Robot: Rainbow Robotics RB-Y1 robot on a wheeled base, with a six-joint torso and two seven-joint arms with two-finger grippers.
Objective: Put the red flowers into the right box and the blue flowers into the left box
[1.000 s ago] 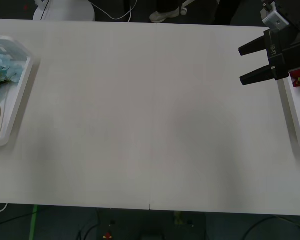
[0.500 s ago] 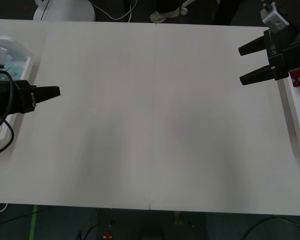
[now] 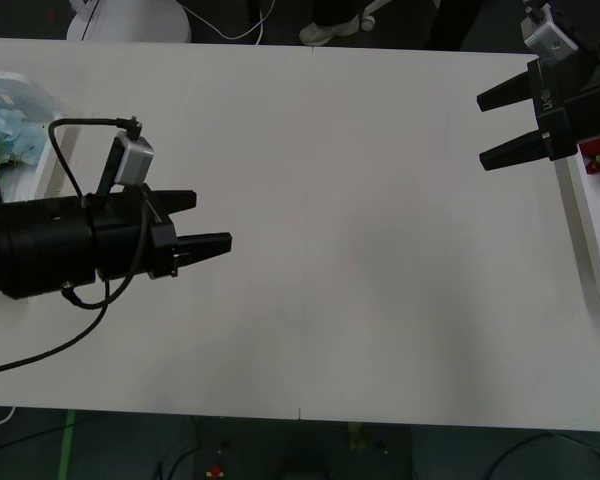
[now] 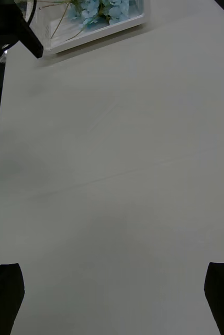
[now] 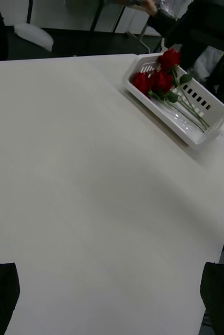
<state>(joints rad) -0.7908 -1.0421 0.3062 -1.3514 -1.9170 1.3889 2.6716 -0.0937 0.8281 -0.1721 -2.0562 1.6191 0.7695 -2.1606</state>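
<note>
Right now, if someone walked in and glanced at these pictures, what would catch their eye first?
Probably the left gripper, open and reaching over the bare white table from the left side. Next, the colour at the table's ends: the red flowers lying in the right box and the blue flowers in the left box. The right gripper hangs open beside the right box.

A wide white table (image 3: 360,250) stands on dark floor (image 3: 430,455) strewn with cables (image 3: 230,30).
</note>
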